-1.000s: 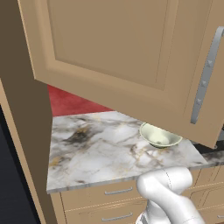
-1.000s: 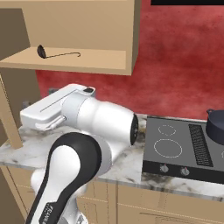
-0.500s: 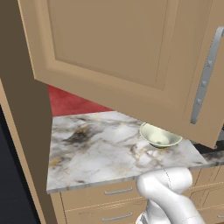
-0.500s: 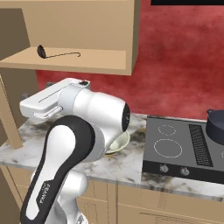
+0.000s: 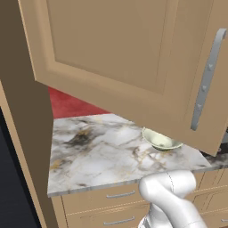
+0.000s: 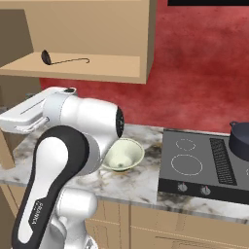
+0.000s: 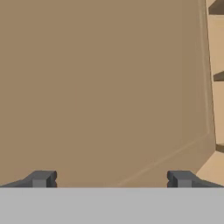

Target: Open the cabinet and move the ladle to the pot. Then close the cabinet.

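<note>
Facing flat tan wood up close, the dark fingers point(image 7: 41, 178) are spread wide with nothing between them. Arm has swung further left than a second ago; its white hand now reaches past the left edge of the right base view. Light tan wooden cabinet point(image 5: 133, 58) door stands open, long grey bar handle point(image 5: 205, 80) at its edge. Slim dark ladle point(image 6: 62, 60) unmoved on the cabinet shelf. Pale green bowl point(image 6: 127, 151) on the marble bench point(image 5: 98, 151). Dark blue-grey pot point(image 6: 240, 138) on the black cooktop point(image 6: 204, 168), well apart from the ladle.
</note>
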